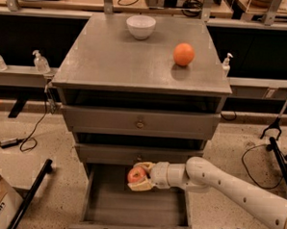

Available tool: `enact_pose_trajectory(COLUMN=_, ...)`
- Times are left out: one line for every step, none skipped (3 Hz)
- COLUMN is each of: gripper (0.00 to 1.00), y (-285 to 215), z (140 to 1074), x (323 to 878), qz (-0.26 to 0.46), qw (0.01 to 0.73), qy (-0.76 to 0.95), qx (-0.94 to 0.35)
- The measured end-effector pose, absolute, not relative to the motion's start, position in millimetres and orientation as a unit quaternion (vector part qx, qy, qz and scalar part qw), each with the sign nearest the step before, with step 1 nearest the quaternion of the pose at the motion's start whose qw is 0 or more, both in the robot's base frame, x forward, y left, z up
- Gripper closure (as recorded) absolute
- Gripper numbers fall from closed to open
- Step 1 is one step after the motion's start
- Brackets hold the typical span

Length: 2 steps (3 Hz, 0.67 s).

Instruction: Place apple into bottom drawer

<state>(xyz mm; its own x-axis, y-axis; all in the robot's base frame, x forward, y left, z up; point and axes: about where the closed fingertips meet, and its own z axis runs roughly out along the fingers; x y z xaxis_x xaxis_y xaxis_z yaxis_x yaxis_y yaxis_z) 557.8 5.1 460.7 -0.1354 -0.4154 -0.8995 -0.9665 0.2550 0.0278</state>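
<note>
One apple (pixel 136 174), round with no real long axis, is pinched between the two fingers of the gripper (pixel 137 177). It hangs just under the cabinet's (pixel 112 62) middle drawer, above the floor of the pulled-out bottom drawer (pixel 138 210). I can't tell which way its top faces. The cabinet has three drawers. On top sit one orange (pixel 184 54) and one white bowl (pixel 140 26).
</note>
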Motion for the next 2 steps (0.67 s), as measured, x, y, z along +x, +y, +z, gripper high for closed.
enact_pose_trajectory(gripper=1.0, y=11.0, z=473.1, x=554.3, qz=0.322, qw=0.41, qy=0.661, qx=-0.539)
enact_pose_trajectory(gripper=1.0, y=20.1, z=464.0, x=550.0, qz=0.32, qw=0.416, qy=0.652, qx=-0.546)
